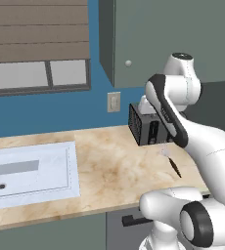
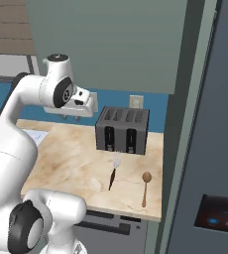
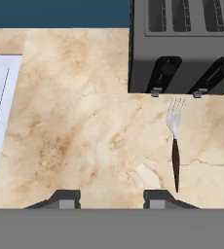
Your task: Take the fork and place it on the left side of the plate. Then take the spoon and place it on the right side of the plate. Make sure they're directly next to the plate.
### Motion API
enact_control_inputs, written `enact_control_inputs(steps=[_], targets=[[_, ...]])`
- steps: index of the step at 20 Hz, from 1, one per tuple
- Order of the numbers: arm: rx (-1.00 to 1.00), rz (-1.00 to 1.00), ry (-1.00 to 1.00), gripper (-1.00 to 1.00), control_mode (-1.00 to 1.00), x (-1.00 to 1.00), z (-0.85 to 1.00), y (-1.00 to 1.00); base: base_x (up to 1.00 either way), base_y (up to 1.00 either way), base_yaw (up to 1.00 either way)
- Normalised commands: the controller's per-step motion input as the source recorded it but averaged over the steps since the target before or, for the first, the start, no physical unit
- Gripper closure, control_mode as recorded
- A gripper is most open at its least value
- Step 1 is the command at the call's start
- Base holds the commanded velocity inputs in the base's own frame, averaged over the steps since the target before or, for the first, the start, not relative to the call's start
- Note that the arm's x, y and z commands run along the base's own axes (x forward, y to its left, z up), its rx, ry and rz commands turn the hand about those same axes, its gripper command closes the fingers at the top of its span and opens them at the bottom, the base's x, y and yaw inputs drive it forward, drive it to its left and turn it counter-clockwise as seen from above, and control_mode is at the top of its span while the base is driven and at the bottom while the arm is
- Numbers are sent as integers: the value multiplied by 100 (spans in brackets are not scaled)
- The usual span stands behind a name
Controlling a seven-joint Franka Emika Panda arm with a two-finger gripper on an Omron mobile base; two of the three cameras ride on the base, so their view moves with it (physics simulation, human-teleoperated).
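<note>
We see even, soft, rendered light with no single clear source. The marble counter (image 3: pixel 84 136) is bright and shows no glare. Shadows are faint: a thin dark edge lies under the toaster (image 3: pixel 182 53), and the fork (image 3: pixel 175 146) casts almost none. The cabinet (image 1: pixel 168 39) face is flat grey-green, and the refrigerator (image 2: pixel 210 124) side is dim. The arm's (image 1: pixel 183 127) white shell has mild shading. All pictures are slightly soft and low in detail; the base views look coarse, with jagged edges. We notice no edge distortion.
</note>
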Motion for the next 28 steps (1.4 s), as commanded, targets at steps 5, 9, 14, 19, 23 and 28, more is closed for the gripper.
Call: enact_control_inputs(steps=[5, 9, 14, 19, 23, 28], targets=[[-3, 0, 0, -100, -100, -19, -29, -2, 0, 0, 0], [-5, -1, 0, -100, -100, -30, -84, -28, 0, 0, 0], [-7, 0, 3, -100, -100, -1, -71, -35, 0, 0, 0], [0, 0, 12, -100, -100, 12, -51, -57, 0, 0, 0], [0, -1, 12, -100, -100, 23, -33, -48, 0, 0, 0], [0, 0, 6, -100, -100, 27, -46, -37, 0, 0, 0]])
